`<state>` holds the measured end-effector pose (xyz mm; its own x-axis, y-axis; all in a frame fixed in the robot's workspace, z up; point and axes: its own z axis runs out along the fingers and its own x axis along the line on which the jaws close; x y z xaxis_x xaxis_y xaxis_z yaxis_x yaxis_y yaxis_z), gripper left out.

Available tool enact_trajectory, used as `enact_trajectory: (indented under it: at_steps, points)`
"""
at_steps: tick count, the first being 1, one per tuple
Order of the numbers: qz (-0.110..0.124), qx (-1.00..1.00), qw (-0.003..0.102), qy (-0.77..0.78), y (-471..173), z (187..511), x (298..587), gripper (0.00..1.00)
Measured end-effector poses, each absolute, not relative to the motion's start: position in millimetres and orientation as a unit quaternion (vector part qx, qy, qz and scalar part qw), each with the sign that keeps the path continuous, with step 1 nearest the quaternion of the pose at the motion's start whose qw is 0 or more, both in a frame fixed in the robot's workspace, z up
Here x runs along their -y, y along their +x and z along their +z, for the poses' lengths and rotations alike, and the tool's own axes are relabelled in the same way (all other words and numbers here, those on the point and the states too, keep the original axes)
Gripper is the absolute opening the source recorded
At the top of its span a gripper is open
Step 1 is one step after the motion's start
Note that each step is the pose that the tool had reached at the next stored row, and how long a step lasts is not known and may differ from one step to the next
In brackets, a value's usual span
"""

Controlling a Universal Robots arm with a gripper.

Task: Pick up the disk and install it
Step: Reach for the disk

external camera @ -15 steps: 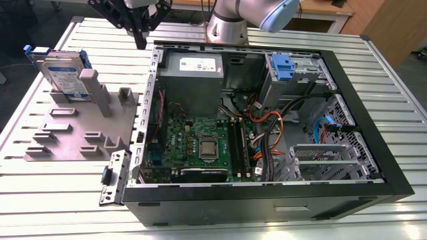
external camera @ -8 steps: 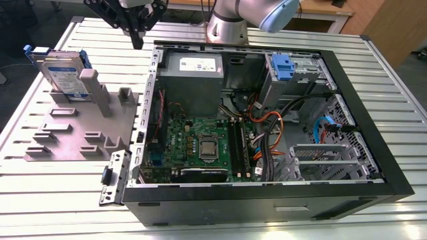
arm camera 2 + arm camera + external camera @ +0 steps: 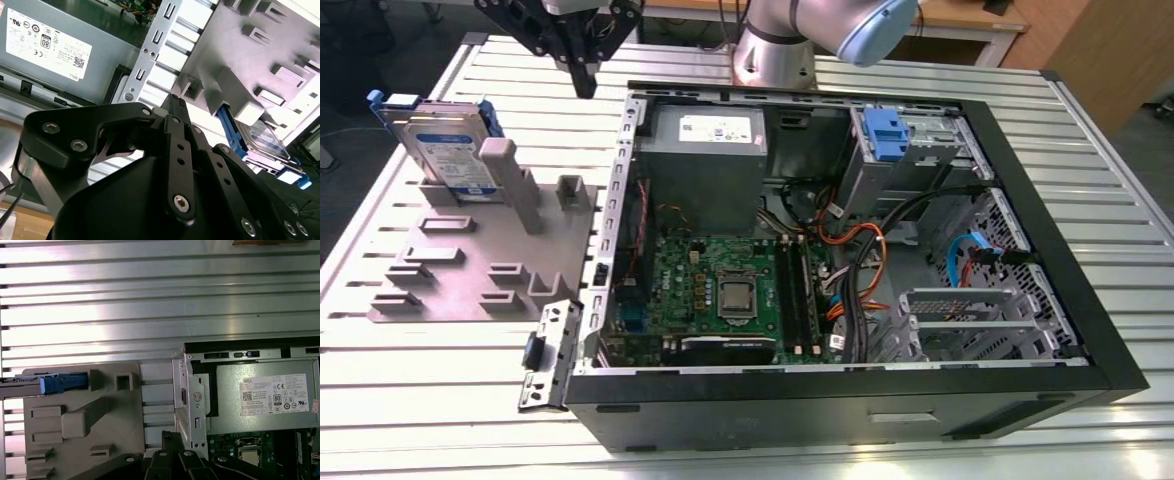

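Gripper: we see the gripper [image 3: 586, 88] hanging at the upper left of the exterior view, its dark fingers pressed together and pointing down, with nothing between them; in the second wrist view [image 3: 175, 100] the fingertips also meet at one tip
Gripper's place: we find it above the strip of table between the tray and the computer case, on the exterior view's right of the disk and apart from it
Disk: the disk [image 3: 447, 150] stands on edge at the far end of the tray, upper left of the exterior view, label facing the camera, blue frame showing along its top and sides; we see its blue edge again in the first wrist view [image 3: 60, 383]
Tray: the grey slotted tray [image 3: 467, 270] lies flat on the table, and one of its upright posts stands just in front of the disk
Computer case: the open black computer case [image 3: 1067, 250] lies on its side across the middle and right of the exterior view, and we can look onto its green motherboard [image 3: 720, 290]
Grey metal box: the grey metal box [image 3: 707, 150] sits in the case's upper left corner, white sticker up
Blue caddy: a blue caddy [image 3: 886, 135] sits in the bay at the case's upper right
Table: the ribbed metal table [image 3: 427, 400] carries both tray and case
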<state>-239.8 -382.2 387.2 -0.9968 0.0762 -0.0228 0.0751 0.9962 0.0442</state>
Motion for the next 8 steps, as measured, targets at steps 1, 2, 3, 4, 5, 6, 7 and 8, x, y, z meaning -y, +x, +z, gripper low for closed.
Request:
enact_trajectory:
  at_steps: [1,2,3,4,5,6,7,8]
  points:
    - [0.022,-0.999,0.012,0.038,-241.1,387.2,382.2,0.11]
    - [0.022,-0.999,0.012,0.038,-242.3,387.2,382.2,0.11]
    - [0.022,-0.999,0.012,0.038,-243.5,387.2,382.1,0.11]
    - [0.022,-0.999,0.012,0.038,-244.7,387.2,382.1,0.11]
    - [0.022,-0.999,0.012,0.038,-245.9,387.2,382.1,0.11]
    - [0.022,-0.999,0.012,0.038,-246.5,387.2,382.1,0.11]
    - [0.022,-0.999,0.012,0.038,-246.6,387.2,382.1,0.11]
    - [0.022,-0.999,0.012,0.038,-246.7,387.2,382.1,0.11]
